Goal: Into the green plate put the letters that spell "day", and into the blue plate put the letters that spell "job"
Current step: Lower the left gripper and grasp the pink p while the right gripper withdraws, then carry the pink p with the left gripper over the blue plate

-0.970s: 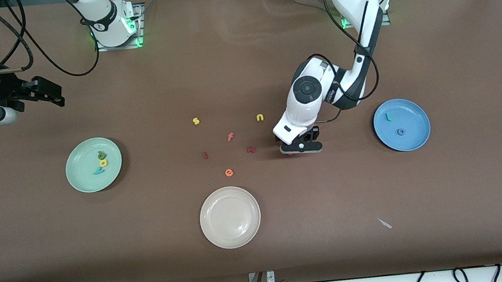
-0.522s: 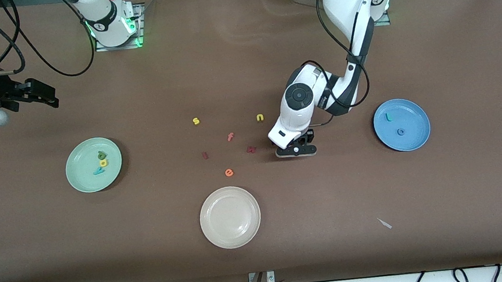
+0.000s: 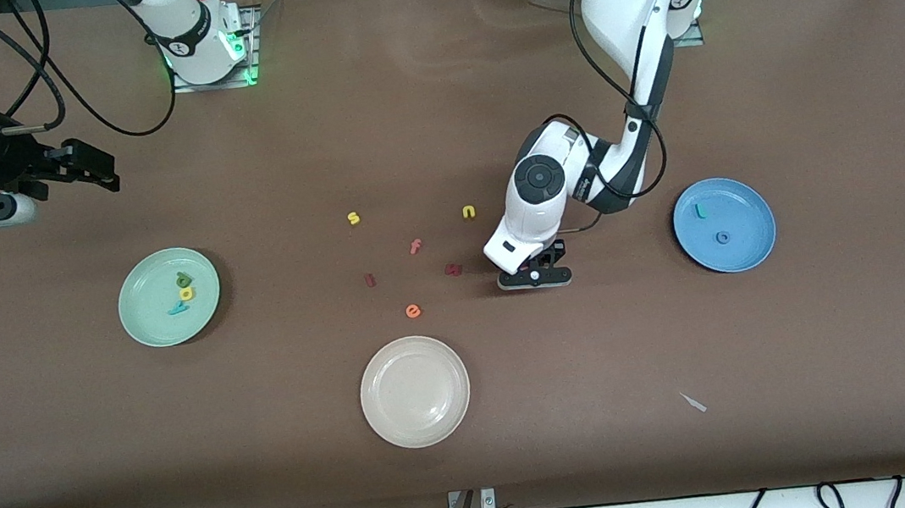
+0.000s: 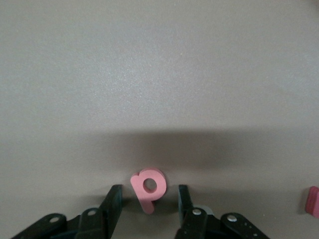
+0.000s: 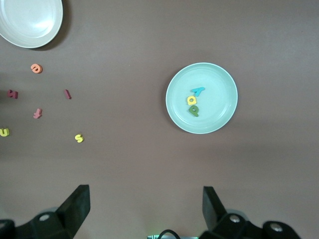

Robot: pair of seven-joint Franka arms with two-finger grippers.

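Brown table (image 3: 824, 75), seen from high up. Near the middle of the front view: left gripper (image 3: 534, 277), down low on the table top. Jaws released, not clenched, with one of the fingers (image 4: 113, 204) on each side of the pink "b" (image 4: 159, 184). Small gaps on both sides, no touch. The "b" flat on the table, low in the middle of the left wrist view, between a dark red letter (image 3: 453, 269) and the blue plate (image 3: 750, 246).

Blue plate toward the left arm's end, at mid height of the front view. Inside it: teal "j" (image 3: 701, 211) near the upper rim, blue "o" (image 3: 722, 238) close to the middle.

Green plate (image 3: 145, 319) toward the right arm's end, at mid height too. Inside it, bunched together: green "d" (image 3: 183, 279) highest in the frame, yellow "a" (image 3: 186, 293) next, teal "y" (image 3: 178, 309) lowest.

Right gripper (image 5: 145, 194) up in the air at the upper corner of the front view, over the table, higher in the frame than the green plate. Jaws wide apart, holding nothing. Hanging idle.

Loose in the middle of the frame: yellow "s" (image 3: 354, 218), yellow "n" (image 3: 469, 212), salmon "f" (image 3: 416, 247), orange "e" (image 3: 413, 311). Lower in the frame, nearest the camera: cream plate (image 3: 377, 416).
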